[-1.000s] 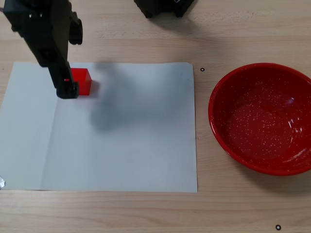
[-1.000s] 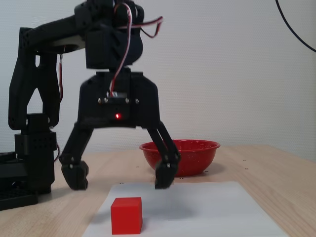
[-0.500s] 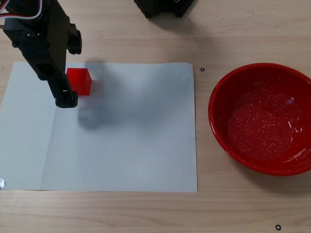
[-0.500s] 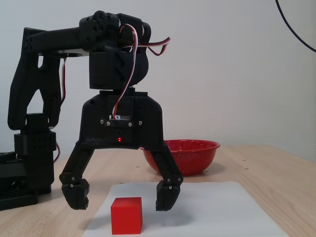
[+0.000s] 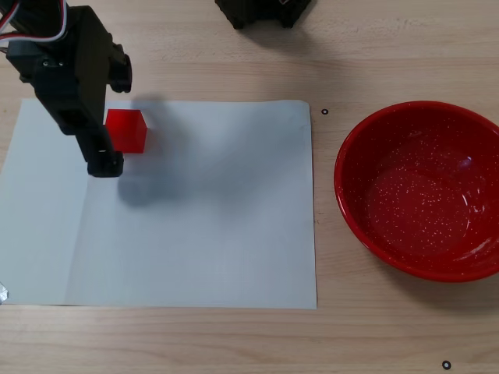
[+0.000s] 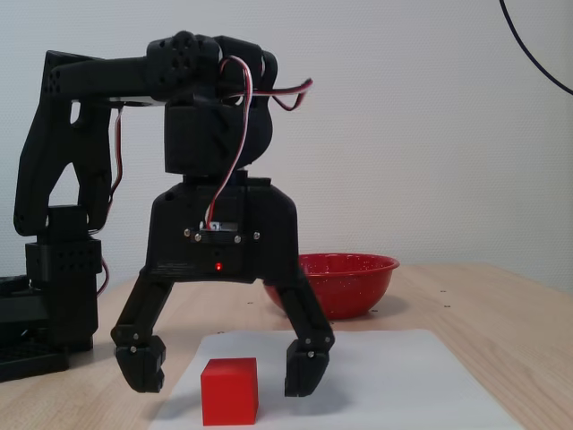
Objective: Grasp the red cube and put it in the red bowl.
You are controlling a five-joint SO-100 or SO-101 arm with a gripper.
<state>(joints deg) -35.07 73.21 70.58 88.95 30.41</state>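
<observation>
As the arm sinks lower than half a second ago, the fingers [image 6: 222, 372] come down wide open around the red cube [image 6: 229, 391].

In the low fixed view, the left fingertip [image 6: 141, 365] now hangs near the white paper [image 6: 394, 381], the cube sits on the sheet between the two tips, touching neither, closer to the camera than they are, and the right fingertip [image 6: 306, 369] stands just to its right. From above, the arm's black body [image 5: 69, 74] covers the sheet's upper-left corner, the cube [image 5: 127, 130] peeks out at its right edge with one fingertip [image 5: 104, 164] just below-left, and the red bowl [image 5: 425, 189] rests on the desk [image 5: 234, 335], well apart at far right.
</observation>
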